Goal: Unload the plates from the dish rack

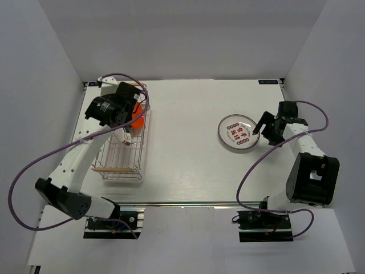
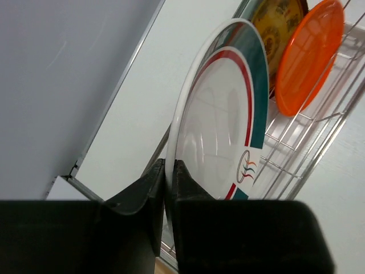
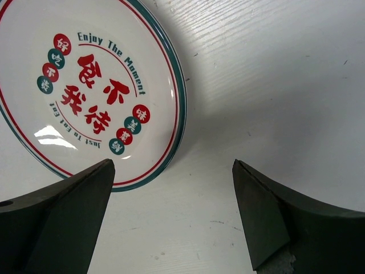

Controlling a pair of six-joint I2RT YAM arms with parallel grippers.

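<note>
My left fingers [image 2: 154, 188] grip the white plate [image 2: 219, 125] by its rim, lifting it up out of the dish rack [image 1: 121, 161] at the left edge of the bench [image 1: 188, 171]; right fingers [image 3: 80, 197] gape empty beside the lettered plate [image 3: 91, 85].

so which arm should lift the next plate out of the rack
Left. The left gripper is pinched on the rim of the white plate being lifted out of the rack. The right gripper sits open across the table beside the printed plate lying flat there, away from the rack.
</note>
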